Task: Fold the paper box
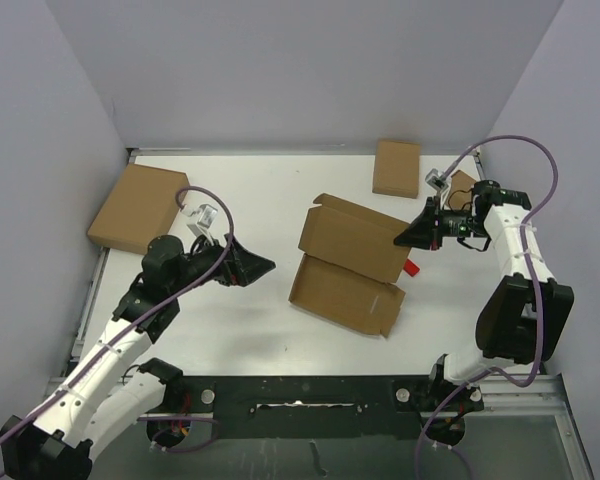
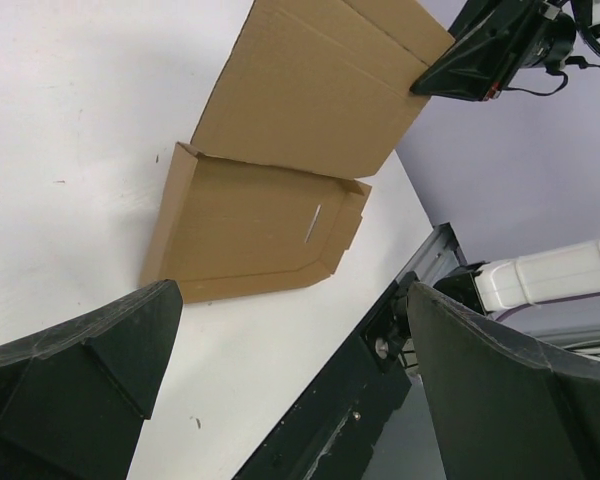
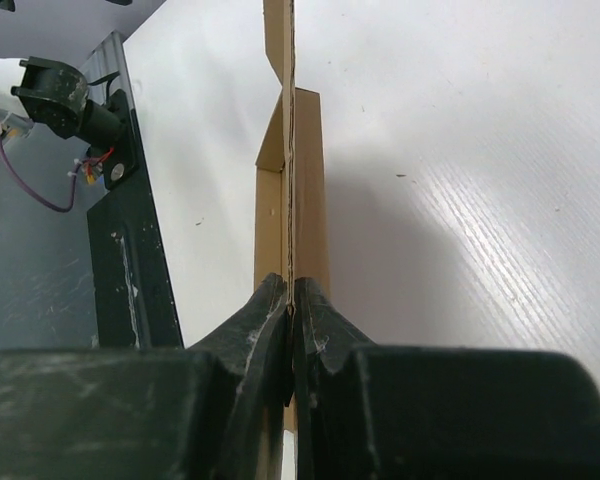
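Pinching the right-hand edge of the paper box (image 1: pixel 352 240), the right gripper (image 1: pixel 406 238) had its fingers (image 3: pixel 330 322) pressed almost together, with only the thin cardboard sheet between them. In the right wrist view that sheet ran edge-on straight out from the closed tips, with a narrow side flap just left of it. The box hung above the middle of the white table (image 1: pixel 240 190), unfolded into two joined panels: the far panel, which the right gripper held by its edge, and a near panel hanging from it toward the arm bases.

The left gripper (image 1: pixel 264 266) hovered to the left of the box, apart from it, its fingers (image 2: pixel 90 372) spread wide and holding nothing. From the left wrist view, the near panel hung beyond and between the two open fingers, its low side walls raised along the left and bottom edges and a thin slit cut near its right side. Only plain cardboard showed inside that shallow tray.

A larger cardboard box (image 1: pixel 138 207) lay closed at the far left of the table. A smaller box (image 1: pixel 396 167) rested near the back wall, and another small box (image 1: pixel 463 184) sat partly hidden behind the right arm. A small red object (image 1: pixel 411 268) showed just beneath the right gripper; what it was I could not tell.
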`<state>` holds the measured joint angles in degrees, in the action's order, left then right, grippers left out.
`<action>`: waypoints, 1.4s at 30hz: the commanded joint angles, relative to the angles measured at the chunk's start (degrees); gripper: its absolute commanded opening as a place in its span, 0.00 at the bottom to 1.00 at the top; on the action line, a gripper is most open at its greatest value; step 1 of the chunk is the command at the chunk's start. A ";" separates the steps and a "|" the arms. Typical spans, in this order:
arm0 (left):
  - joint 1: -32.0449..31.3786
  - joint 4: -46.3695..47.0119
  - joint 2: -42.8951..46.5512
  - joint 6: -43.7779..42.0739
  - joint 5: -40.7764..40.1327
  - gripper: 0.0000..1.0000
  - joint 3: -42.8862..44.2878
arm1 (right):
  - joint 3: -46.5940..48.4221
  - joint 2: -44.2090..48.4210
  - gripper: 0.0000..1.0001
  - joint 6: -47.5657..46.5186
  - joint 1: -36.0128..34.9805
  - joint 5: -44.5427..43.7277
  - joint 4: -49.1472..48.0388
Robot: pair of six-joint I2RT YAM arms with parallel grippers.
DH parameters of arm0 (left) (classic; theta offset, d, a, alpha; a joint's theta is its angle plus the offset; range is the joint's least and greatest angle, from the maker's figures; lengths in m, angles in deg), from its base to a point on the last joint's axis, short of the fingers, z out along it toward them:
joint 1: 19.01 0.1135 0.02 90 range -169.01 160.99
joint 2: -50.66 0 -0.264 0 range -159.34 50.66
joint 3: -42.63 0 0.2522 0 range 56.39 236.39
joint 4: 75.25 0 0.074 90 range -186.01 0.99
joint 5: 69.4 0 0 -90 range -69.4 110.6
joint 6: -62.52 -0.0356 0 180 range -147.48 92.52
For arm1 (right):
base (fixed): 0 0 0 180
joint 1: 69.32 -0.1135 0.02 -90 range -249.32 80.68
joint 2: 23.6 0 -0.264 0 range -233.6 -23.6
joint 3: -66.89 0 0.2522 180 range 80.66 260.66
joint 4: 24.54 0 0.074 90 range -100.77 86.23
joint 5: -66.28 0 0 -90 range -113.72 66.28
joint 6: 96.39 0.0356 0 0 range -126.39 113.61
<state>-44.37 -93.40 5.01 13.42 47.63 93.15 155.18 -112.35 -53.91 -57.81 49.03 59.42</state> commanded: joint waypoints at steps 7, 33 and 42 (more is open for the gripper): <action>0.56 9.05 7.80 6.33 -4.14 0.96 -3.02 | 6.13 3.41 0.00 5.55 -8.27 1.38 -3.21; 13.80 4.73 -14.20 -21.85 17.71 0.87 15.10 | 21.37 -4.56 0.00 11.56 -21.66 -4.33 -4.47; 14.83 20.66 -22.78 -14.35 27.62 0.68 13.15 | 22.25 -4.92 0.00 11.93 -21.84 -3.41 -4.01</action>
<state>-29.68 -84.13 -15.77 -4.48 68.57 105.96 175.09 -117.51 -42.29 -79.19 43.33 55.07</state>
